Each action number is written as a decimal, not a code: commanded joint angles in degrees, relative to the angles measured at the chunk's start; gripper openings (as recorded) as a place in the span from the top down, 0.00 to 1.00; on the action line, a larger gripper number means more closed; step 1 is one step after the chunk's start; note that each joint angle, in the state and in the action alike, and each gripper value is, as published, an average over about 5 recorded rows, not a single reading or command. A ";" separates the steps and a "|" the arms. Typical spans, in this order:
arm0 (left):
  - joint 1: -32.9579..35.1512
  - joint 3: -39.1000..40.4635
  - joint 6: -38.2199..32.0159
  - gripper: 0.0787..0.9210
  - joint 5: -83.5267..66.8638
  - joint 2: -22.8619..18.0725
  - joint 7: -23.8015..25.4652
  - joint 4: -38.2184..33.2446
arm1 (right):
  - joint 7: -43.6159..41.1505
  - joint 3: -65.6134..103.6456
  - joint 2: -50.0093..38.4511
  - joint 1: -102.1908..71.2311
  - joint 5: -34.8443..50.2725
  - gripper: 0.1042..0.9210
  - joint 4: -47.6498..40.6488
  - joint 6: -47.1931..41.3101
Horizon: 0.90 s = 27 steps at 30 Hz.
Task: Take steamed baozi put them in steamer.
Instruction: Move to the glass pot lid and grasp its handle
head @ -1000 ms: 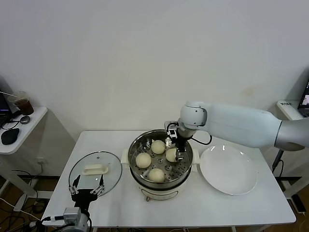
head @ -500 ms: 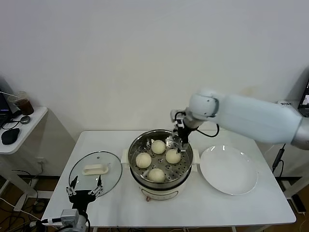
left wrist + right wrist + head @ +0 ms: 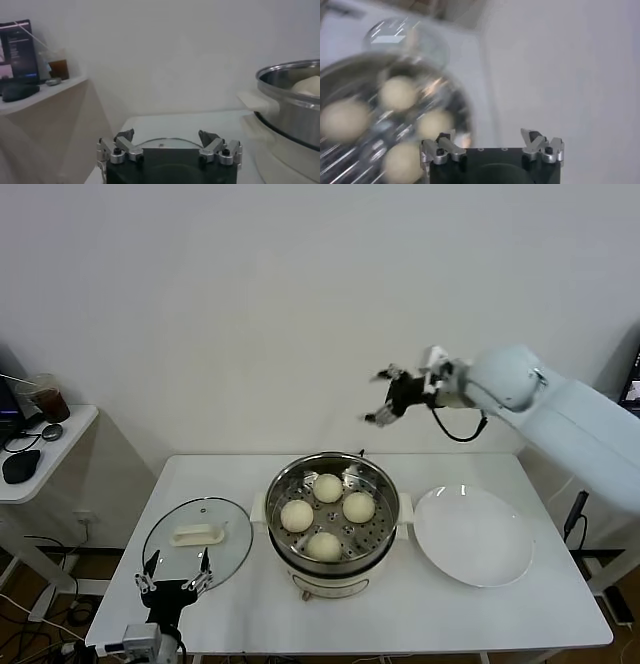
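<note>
Steel gleams below my right pincer [image 3: 385, 397], which hangs high in the air with its fingers spread wide and nothing between them — released, well above and behind the far rim of the steamer [image 3: 385, 484]. Down under that pincer, on the steamer's perforated tray, sit all four steamed baozi [image 3: 327, 487]: pale, round, set in a loose diamond, none stacked on another. From my right wrist they show as a blurred cluster of cream rounds [image 3: 397, 93] beneath the spread fingers [image 3: 440, 148].

My left pincer [image 3: 175, 583] waits low at the near edge of the white surface [image 3: 520, 609], also released and holding nothing. Just beyond its fingertips lies the glass lid [image 3: 170, 554] with its white handle, flat on the surface; farther off to its right side stands the steamer on its white base, whose steel wall [image 3: 295, 110] fills the edge of my left wrist's view, one bun peeking over the rim.

Below my right pincer and off to its outer side, a white plate [image 3: 472, 534] rests bare on the surface — close beside the steamer's handle.
</note>
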 commanded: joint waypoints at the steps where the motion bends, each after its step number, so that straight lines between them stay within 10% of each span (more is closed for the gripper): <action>1: 0.04 -0.01 -4.43 0.12 -0.61 -0.15 -0.48 0.50 | 20.28 56.99 4.05 -44.93 -2.04 0.12 4.19 7.93; 14: -8.71 -3.20 -10.50 0.12 10.23 4.01 -1.24 9.88 | 24.15 75.93 29.01 -78.93 -5.27 0.12 12.46 14.88; 21: -13.56 -5.75 -16.14 0.12 33.12 8.78 -0.94 16.14 | 25.84 74.44 31.71 -84.72 -3.94 0.12 15.62 11.49; 27: -13.58 -2.33 -23.03 0.12 72.10 18.68 -9.89 23.08 | 25.92 74.20 31.48 -84.25 -4.84 0.12 15.21 11.66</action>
